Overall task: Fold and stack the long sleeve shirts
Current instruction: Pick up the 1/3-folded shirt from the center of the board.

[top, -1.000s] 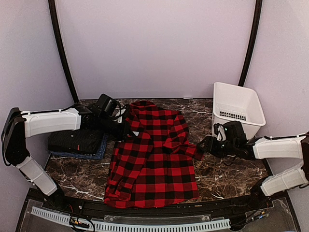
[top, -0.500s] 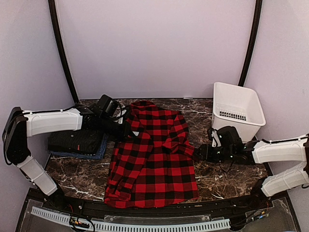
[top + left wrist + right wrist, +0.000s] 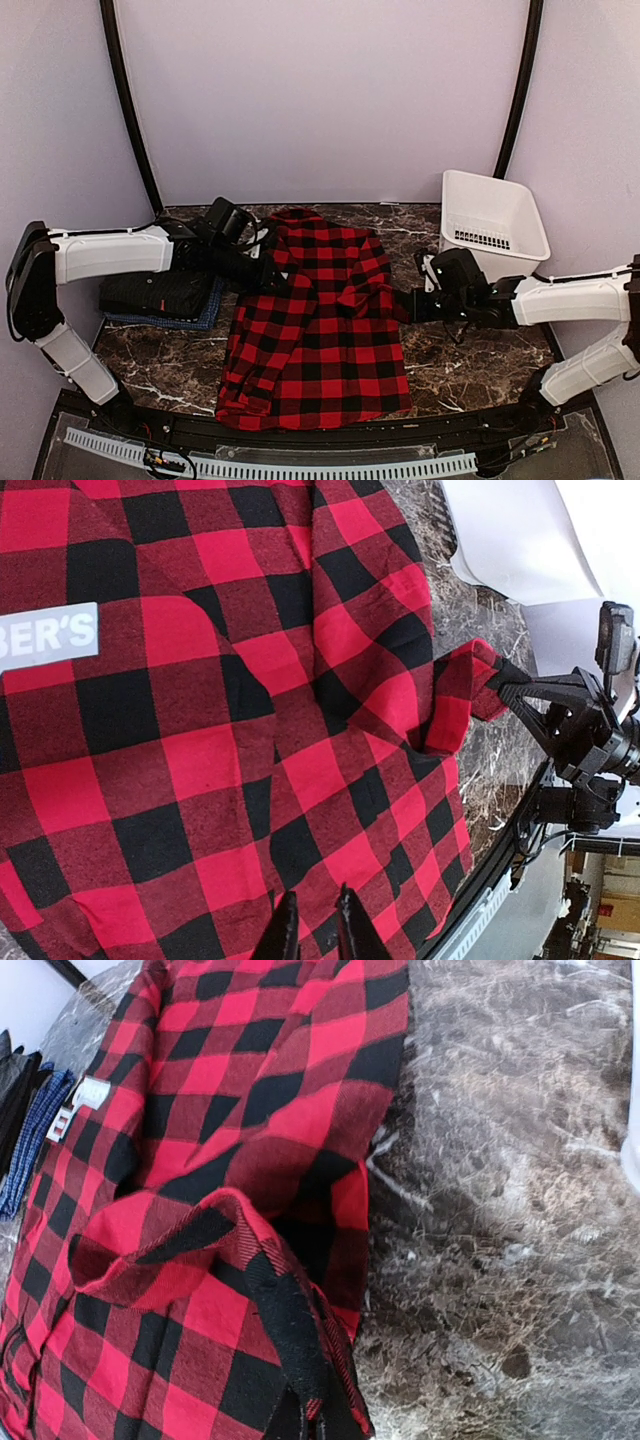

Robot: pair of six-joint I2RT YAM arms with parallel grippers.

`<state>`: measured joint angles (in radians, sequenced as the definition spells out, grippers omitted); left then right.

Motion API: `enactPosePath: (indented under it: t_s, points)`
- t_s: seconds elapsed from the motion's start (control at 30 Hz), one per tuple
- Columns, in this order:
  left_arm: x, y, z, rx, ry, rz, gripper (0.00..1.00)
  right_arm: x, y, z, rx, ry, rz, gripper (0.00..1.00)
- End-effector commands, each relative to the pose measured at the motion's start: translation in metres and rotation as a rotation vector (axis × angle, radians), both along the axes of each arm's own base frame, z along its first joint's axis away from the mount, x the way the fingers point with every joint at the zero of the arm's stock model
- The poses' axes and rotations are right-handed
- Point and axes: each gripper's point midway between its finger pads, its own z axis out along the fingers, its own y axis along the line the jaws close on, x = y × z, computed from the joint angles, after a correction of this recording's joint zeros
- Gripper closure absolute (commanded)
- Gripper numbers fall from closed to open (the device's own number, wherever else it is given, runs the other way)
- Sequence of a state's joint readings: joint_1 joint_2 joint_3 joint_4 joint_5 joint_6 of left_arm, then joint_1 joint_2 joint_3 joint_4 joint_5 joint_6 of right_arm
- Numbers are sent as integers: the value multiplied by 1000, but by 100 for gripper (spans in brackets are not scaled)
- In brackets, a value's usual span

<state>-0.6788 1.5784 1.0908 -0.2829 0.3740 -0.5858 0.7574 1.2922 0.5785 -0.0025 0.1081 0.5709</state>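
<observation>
The red-and-black checked shirt lies spread across the middle of the table. Its white lettered label shows in the left wrist view. My left gripper hovers over the shirt's upper left edge. Its fingertips stand almost together above the checked cloth. My right gripper is at the shirt's right edge, shut on the turned-up sleeve cuff, which runs down into the jaws. A folded black shirt with a small red tag lies on a blue shirt at the left.
A white plastic basket stands at the back right, just behind the right arm. Dark marbled tabletop shows to the right of the shirt. The table's front edge runs close under the shirt's hem.
My right gripper has moved left to the sleeve cuff and closed on it. The left gripper has shifted slightly right along the shirt's edge.
</observation>
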Motion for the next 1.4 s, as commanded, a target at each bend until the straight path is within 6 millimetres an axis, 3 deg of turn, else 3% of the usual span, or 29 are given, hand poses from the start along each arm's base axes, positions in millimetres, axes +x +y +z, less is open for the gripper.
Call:
enactPosePath:
  t_s: [0.0,0.33,0.53,0.67,0.8,1.27,1.37]
  points:
    - [-6,-20,25,-56,-80,-80,86,14,6,34,-82,-145,8,100]
    - [3,-79,77,-74,-339,-267,79,20,45,112,-115,-409,175,100]
    - [5,-105,110,-115,-496,-386,67,13,68,153,-66,-527,313,100]
    - [2,-121,119,-164,-531,-463,61,5,82,164,-52,-557,395,100]
    - [-2,-135,113,-179,-517,-514,60,1,90,168,-64,-572,435,100]
    - [-7,-157,105,-220,-480,-554,62,0,100,169,-80,-577,459,100]
    - [-6,-159,103,-227,-476,-542,67,-2,101,168,-75,-571,464,100]
